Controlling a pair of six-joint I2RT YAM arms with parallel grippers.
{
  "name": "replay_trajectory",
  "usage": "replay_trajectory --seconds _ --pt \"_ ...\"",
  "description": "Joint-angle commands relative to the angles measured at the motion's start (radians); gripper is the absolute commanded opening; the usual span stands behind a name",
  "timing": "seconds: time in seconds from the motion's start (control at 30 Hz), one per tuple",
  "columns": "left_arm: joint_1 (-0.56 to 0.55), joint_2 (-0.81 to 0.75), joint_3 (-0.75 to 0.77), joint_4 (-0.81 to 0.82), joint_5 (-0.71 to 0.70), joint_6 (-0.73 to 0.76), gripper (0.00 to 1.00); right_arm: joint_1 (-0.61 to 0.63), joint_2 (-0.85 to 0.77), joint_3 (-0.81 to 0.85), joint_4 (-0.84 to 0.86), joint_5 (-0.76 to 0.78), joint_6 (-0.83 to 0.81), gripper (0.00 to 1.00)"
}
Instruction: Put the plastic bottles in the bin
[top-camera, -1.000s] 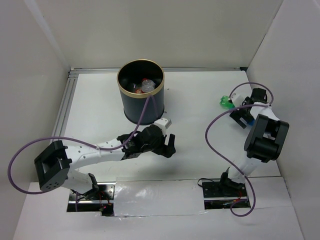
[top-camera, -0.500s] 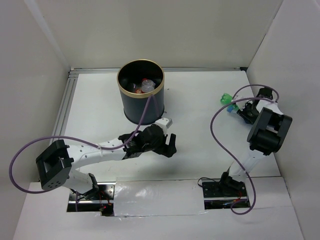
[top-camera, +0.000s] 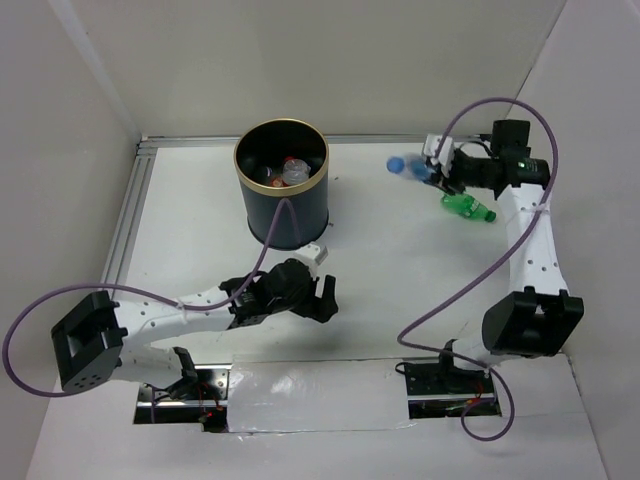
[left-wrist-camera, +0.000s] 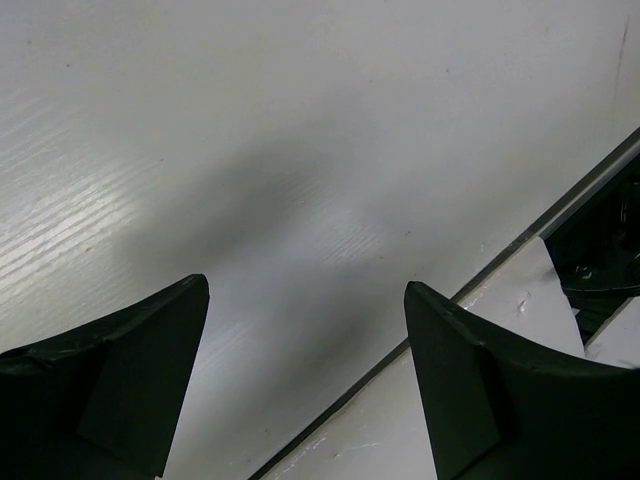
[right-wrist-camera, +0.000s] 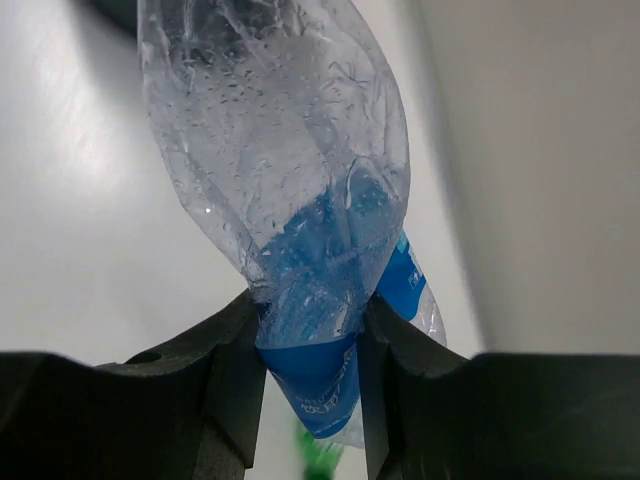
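Top view: bright, even, diffuse overhead light; only faint soft shadows on the desk (top-camera: 390, 270).

Left wrist: broad soft grey shadow on the desk just ahead of the left gripper (left-wrist-camera: 305, 290). Its fingers (left-wrist-camera: 120, 380) are near-black with detail lost. Pale sheen on the grain far to its left.

Right wrist: the clear bottle (right-wrist-camera: 290, 150) in the right gripper (right-wrist-camera: 310, 315) glows translucent, droplets sharp. Background beyond is blurred, and this gripper is underexposed.

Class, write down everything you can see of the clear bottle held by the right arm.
The bottle is clear, thin, crumpled plastic, beaded with droplets, with a blue label. The right claw pinches it at the label, squeezing it flat there. From above, it sits sideways in the claw, blue cap towards the bin, a green bottle lying just beside.
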Motion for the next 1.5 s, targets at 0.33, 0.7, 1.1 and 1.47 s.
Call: replay_trajectory --seconds 0.33,0.7,1.1,1.47 --pt "0.006 -0.247 -0.163 0.070 -0.095 -0.067 0.92 0.533 0.310 0.425 1.012 -0.025 1.109 0.26" --pt "-0.003 -0.310 -0.183 0.028 -0.155 -0.064 0.93 0.652 0.625 0.737 0.826 0.042 1.234 0.75" --pt "-0.003 -0.244 -0.126 0.028 -0.135 -0.022 0.95 0.416 0.435 0.544 0.555 0.651 0.931 0.95" --pt "0.015 -0.107 -0.037 0.037 -0.054 0.016 0.95 0.072 0.477 0.148 0.357 0.840 0.469 0.85"
